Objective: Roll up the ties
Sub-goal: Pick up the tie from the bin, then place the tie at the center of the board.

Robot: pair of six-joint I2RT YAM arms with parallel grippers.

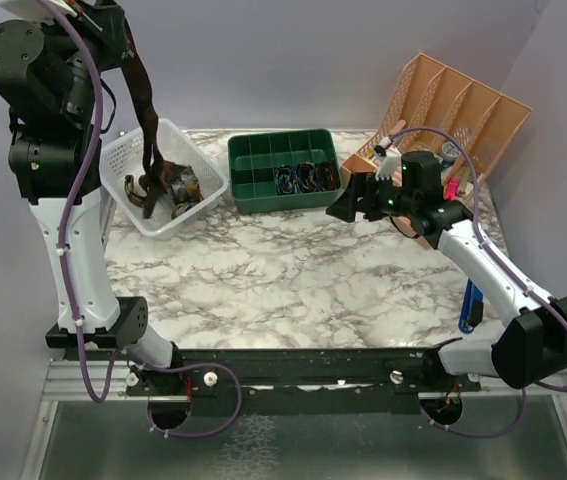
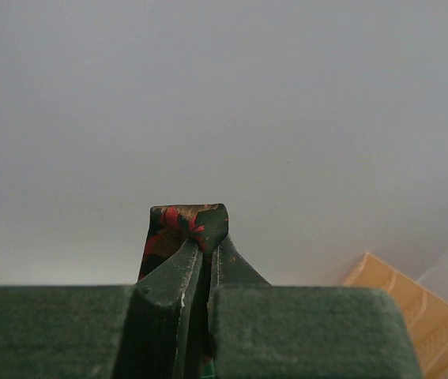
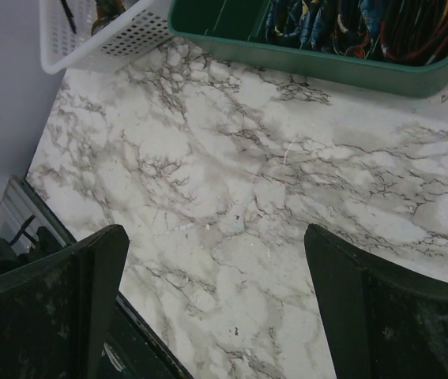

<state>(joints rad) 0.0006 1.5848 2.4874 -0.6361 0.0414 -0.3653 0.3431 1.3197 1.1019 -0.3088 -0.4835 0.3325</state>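
Well, the left pincer point(image 2: 205, 249) is clamped on the tip of a dark tie point(image 1: 146, 110) with a red pattern, lifted high so the strip hangs limp, its lower end down in the white basket point(image 1: 213, 182) among other ties point(image 1: 168, 190). The right pincer point(image 1: 349, 204) stands wide apart, holding nothing, above the marble bench point(image 1: 293, 280) near the green tray point(image 1: 253, 203), where rolled ties point(image 1: 303, 177) sit in compartments. The cloth looks light, soft and floppy, likely a bit slick; it will sag and twist. For rolling, I judge it should lie flat on the bench, one end pinched and turned
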